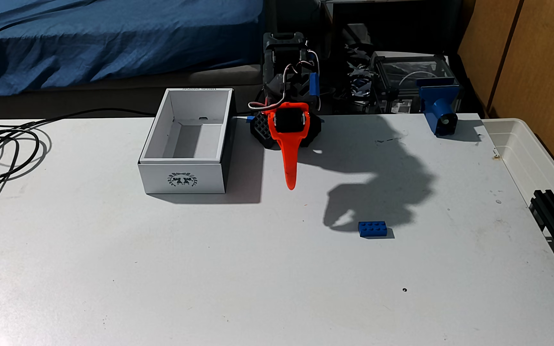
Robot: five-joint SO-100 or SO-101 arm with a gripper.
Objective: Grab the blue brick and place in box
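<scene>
Grasping is not yet begun: the small blue studded plastic brick (372,230) lies on the table, well apart from the empty white cardboard box (182,176). The orange gripper (290,186) hangs unloaded; its jaw state cannot be determined.

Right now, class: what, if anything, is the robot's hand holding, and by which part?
Nothing. The hand hangs in the air, while the blue brick lies untouched on the table.

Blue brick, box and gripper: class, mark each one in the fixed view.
blue brick (373,229), fixed view, studded top.
box (182,178), fixed view, emblem wall.
gripper (291,184), fixed view, orange fingertip.
</scene>
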